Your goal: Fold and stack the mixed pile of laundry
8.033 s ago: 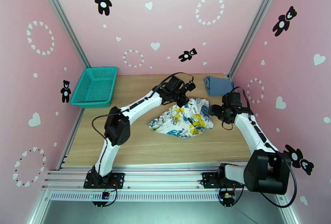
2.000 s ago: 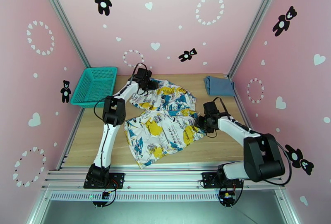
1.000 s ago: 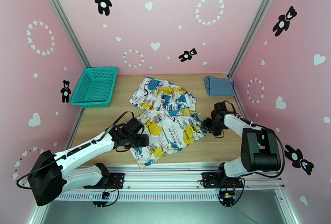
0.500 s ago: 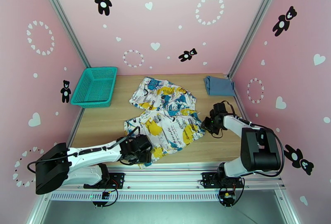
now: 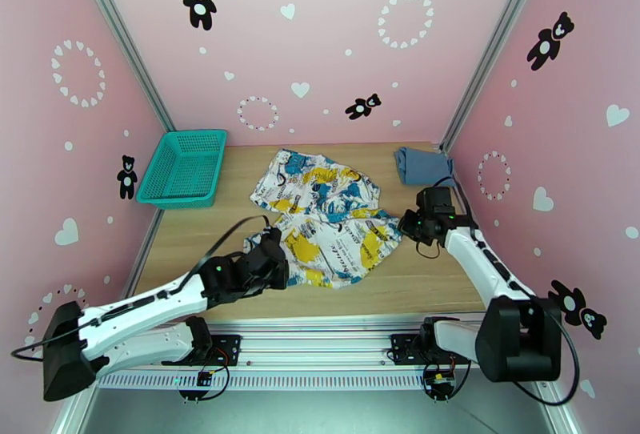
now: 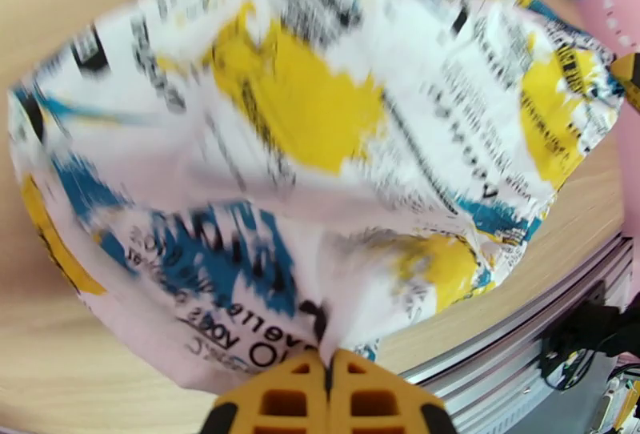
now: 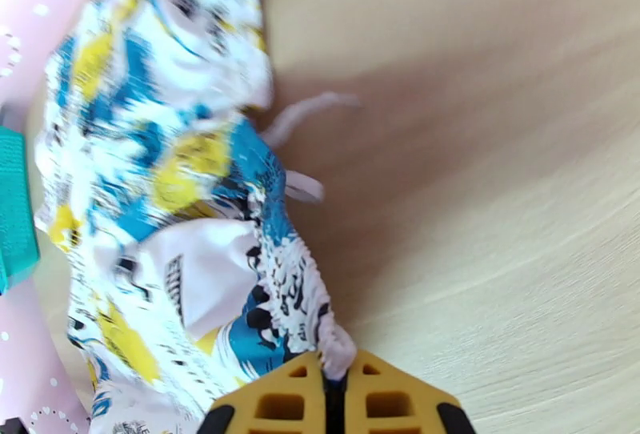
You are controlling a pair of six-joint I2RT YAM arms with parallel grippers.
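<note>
From the top camera I see the white printed cloth (image 5: 328,207) spread mid-frame on the tabletop (image 5: 192,243), with the dusty-blue tank top (image 5: 422,165) well apart at upper right and the teal basket (image 5: 182,167) at upper left. On my left wrist feed, the left gripper (image 6: 326,363) pinches the cloth's edge at bottom centre. On the right wrist feed, the right gripper (image 7: 336,383) pinches its gathered hem.

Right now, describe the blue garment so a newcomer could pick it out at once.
On the wooden table, look to the far right corner, by the pink wall. The dusty-blue garment lies there. Unlike the printed white shorts at mid-table, it is one plain colour with no pattern.
</note>
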